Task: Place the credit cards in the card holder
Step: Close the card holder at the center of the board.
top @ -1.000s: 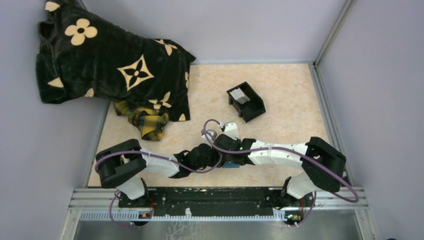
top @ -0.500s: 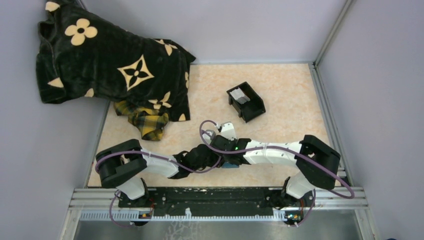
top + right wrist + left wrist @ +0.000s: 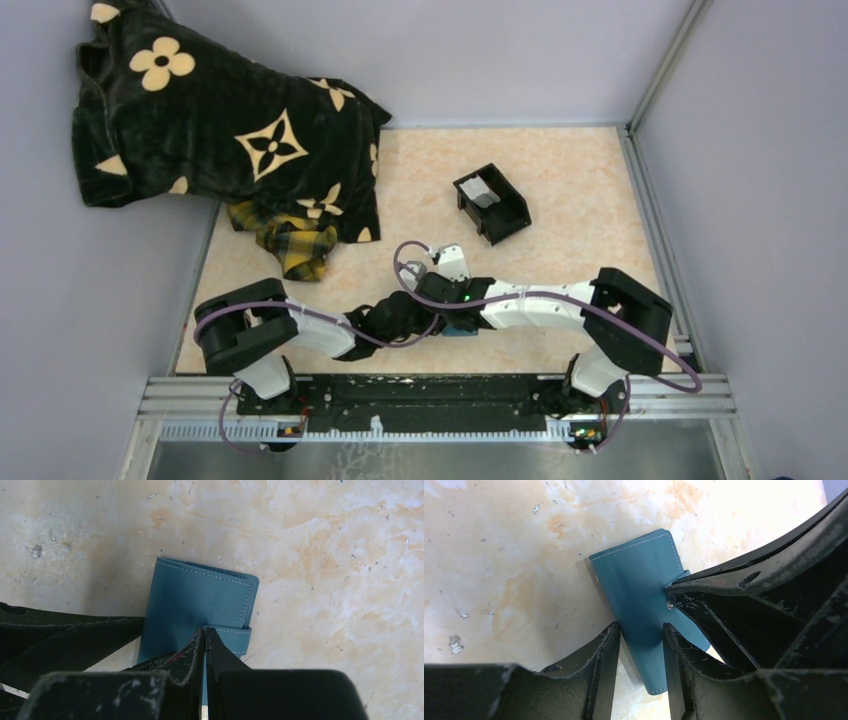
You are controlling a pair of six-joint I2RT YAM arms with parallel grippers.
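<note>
Two robot arms meet low over a closed blue wallet [image 3: 463,329] near the front edge of a marbled beige table [image 3: 570,180], well apart from the black open-topped box [image 3: 508,214] further back. The wallet lies flat, its stitched cover up and its closing tab folded over one long edge.

The left gripper [image 3: 640,629] stands with its jaws a little apart over one end of the wallet. Blue leather fills the gap between them, and one finger lies over the cover rather than beside it, so nothing shows a firm hold. The right gripper [image 3: 205,632] reaches in from the other side with its fingers drawn almost together, only a hairline slit between them and the tips set against the tab. Whether the tab is pinched between them cannot be told.

Several pale cards lie overlapping inside the far-left end of the box, apart from both arms. At the table's far-left corner a black blanket [image 3: 230,130] with cream flower patterns is heaped against the wall, and a yellow plaid cloth [image 3: 285,245] shows from under its near edge
</note>
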